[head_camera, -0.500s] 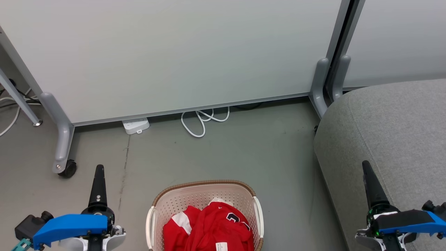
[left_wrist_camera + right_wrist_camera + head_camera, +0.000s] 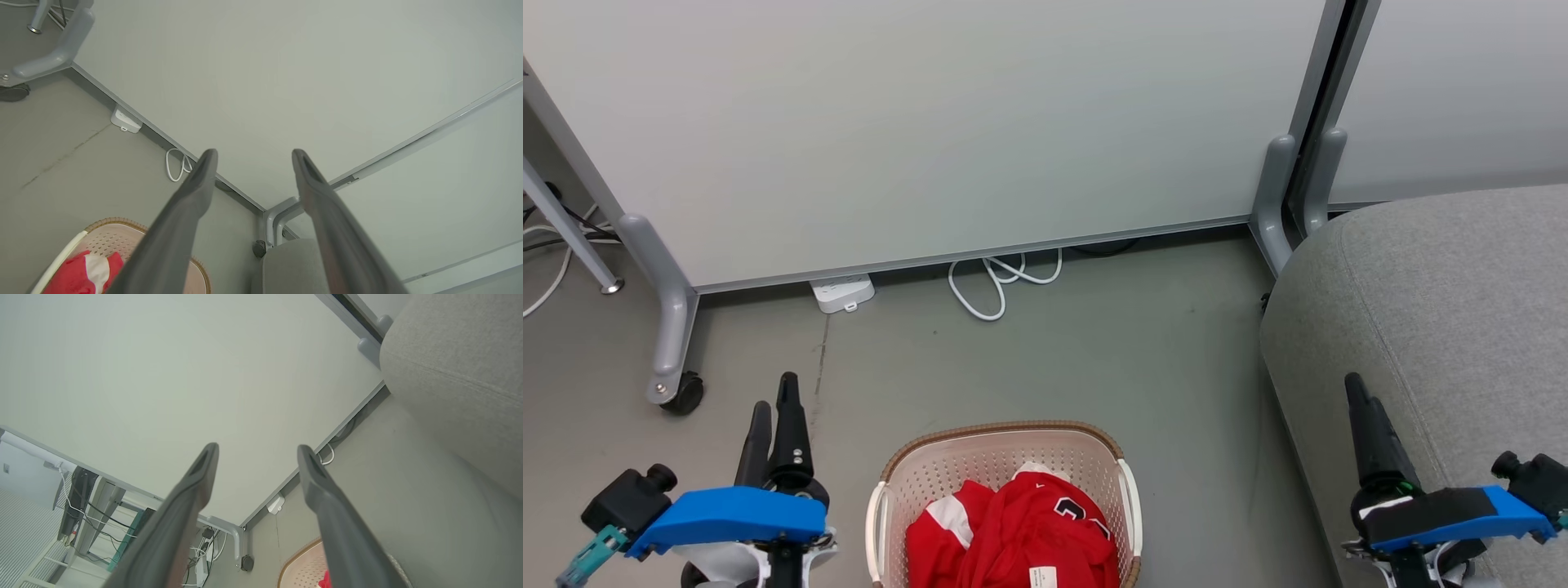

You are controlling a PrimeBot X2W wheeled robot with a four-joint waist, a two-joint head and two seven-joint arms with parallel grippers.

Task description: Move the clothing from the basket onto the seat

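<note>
My left fingers [image 2: 790, 425] are spread wide and empty, pointing away over the floor [image 2: 1045, 359]. The red clothing [image 2: 1021, 531] is heaped in the basket [image 2: 996, 429], just to their right and nearer me, with no clear long axis. My right fingers [image 2: 1376, 441], also wide and empty, hover over the left edge of the seat [image 2: 1445, 310], further from the basket. Nothing stands between. A partition panel [image 2: 931, 122] stands far behind.
</note>
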